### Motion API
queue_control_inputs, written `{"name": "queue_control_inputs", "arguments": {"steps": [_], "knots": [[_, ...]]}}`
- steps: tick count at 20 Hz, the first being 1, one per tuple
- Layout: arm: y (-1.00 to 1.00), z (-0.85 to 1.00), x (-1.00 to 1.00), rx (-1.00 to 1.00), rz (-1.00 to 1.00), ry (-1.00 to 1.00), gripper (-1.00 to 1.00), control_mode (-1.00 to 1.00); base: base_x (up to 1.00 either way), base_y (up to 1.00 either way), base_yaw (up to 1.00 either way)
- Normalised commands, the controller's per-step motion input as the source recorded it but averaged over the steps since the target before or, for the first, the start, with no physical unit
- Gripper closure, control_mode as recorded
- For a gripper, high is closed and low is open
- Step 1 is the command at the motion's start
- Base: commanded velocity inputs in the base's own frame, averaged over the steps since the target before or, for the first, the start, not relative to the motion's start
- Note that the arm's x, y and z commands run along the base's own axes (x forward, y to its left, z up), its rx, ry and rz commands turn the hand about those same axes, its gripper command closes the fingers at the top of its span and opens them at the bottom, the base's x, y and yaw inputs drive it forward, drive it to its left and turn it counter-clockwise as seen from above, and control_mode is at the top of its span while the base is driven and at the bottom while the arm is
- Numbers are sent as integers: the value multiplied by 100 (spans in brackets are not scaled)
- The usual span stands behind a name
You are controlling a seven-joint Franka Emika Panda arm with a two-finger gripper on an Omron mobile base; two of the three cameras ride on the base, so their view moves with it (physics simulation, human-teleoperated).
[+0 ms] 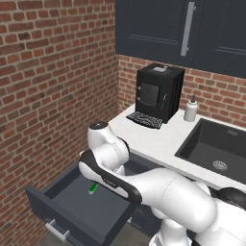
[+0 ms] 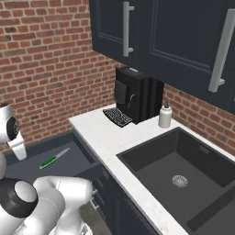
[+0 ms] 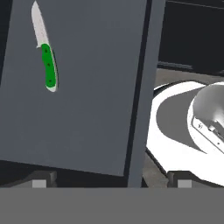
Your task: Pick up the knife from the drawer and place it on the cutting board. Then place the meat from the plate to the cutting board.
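So the drawer [image 1: 72, 206] is pulled all the way out down low, nearest to where I'm standing, and the arm is bent over it with the gripper [image 3: 111, 183] hanging above the drawer floor, jaws spread wide and holding nothing. The knife [image 3: 47, 57] is lying flat on the bottom of the drawer, green handle and short blade, closer to one side wall than to the middle, and in the hand view it sits well off to the upper left instead of between the finger tips. That's my worry: if it drops straight down from here it'll probably close on bare drawer floor, or clip the drawer's side wall on the way over. The knife is also thin and flat, so even lined up it could skid out of the pinch. Further back on the table [image 2: 105, 133] there's a coffee machine [image 2: 137, 94], a soap bottle [image 2: 165, 114] and the sink [image 2: 179, 170].
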Motion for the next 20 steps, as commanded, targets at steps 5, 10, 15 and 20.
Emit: {"name": "queue_control_inputs", "arguments": {"steps": [5, 10, 15, 20], "knots": [[-8, -21, 24, -3, 33, 9, -100, -100, 0, 0, 0], [-2, -24, 29, -5, 28, 5, -100, -100, 0, 0, 0], [0, -24, 38, -5, 3, -1, -100, -100, 0, 0, 0], [0, -25, 37, -2, 0, -1, -100, -100, 0, 0, 0]]}}
